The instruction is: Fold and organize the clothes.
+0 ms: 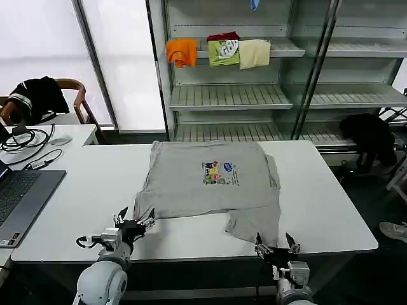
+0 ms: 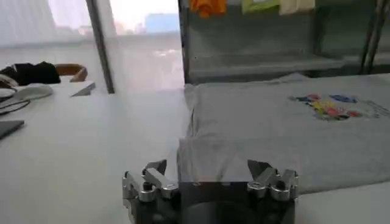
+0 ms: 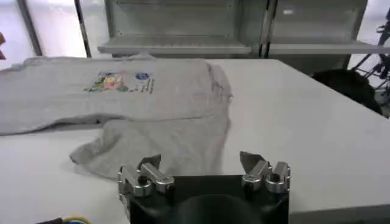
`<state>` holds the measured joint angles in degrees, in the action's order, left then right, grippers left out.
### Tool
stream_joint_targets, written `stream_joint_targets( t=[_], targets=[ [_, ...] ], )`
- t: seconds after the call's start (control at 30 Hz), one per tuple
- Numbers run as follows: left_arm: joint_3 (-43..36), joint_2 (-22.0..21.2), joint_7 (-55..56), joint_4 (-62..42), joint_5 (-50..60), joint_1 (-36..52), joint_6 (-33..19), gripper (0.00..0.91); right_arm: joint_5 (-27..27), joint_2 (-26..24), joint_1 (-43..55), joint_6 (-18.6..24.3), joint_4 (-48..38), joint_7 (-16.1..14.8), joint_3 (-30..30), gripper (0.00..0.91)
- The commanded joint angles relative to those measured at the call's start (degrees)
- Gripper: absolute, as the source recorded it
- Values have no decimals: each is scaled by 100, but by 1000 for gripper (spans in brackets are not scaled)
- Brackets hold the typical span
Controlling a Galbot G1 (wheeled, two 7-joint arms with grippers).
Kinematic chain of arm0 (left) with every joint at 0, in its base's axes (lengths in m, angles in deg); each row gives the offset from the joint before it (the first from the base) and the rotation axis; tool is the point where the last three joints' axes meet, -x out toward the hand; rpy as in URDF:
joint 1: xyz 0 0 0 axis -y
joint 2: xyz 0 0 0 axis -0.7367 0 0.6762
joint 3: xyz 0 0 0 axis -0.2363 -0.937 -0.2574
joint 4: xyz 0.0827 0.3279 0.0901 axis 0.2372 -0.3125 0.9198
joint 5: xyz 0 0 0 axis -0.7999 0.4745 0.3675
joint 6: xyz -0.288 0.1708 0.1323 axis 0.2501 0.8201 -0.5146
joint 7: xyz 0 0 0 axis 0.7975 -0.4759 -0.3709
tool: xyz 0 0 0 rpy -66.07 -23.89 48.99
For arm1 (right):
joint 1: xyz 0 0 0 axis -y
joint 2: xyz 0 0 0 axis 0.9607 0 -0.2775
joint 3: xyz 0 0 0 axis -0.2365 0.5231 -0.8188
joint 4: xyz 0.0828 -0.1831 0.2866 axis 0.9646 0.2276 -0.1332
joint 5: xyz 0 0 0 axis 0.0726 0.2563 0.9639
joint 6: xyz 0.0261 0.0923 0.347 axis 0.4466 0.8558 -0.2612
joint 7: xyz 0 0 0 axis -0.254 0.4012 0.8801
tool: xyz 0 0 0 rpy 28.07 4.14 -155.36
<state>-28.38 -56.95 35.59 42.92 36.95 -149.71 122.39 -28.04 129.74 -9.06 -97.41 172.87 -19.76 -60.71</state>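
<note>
A light grey T-shirt with a small multicoloured square print lies partly folded in the middle of the white table; one sleeve trails toward the front right edge. My left gripper stands open at the shirt's front left corner, holding nothing. At the table's front edge, just before the trailing sleeve, my right gripper is open too. The shirt's print shows in both wrist views.
A laptop, cables and a mouse occupy the table's left end. A chair with a black garment stands behind it. Orange, green and cream folded garments lie on the shelf unit at the back. A dark object sits at the right.
</note>
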Motion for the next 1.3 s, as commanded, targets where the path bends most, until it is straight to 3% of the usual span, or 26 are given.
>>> stream_joint_targets(
  t=[0.03,0.1,0.27,0.3,0.33,0.4,0.97,1.3],
  targets=[
    [21,14,6,-145,-120,55,41,877,2,30,1,-12,-6,8,6,907],
    [23,28,6,-155,-149,48,41,806,3,33,-6,-7,-17,7,7,907],
    [33,53,3,-179,-192,4,40,524,3,51,11,21,-97,-34,20,443],
    [32,57,4,-182,-195,-4,40,433,-1,54,14,46,-126,-46,29,363],
    [28,63,2,-183,-193,-18,40,242,-6,55,15,82,-162,-64,41,131],
    [24,72,-8,-187,-191,-45,41,40,-6,60,19,109,-209,-89,65,0],
    [-37,-12,-7,-198,-220,-141,40,20,-10,3,113,382,-400,-124,76,0],
    [19,-132,76,514,-468,-257,-26,10,-155,-77,185,765,87,-380,-77,0]
  ],
)
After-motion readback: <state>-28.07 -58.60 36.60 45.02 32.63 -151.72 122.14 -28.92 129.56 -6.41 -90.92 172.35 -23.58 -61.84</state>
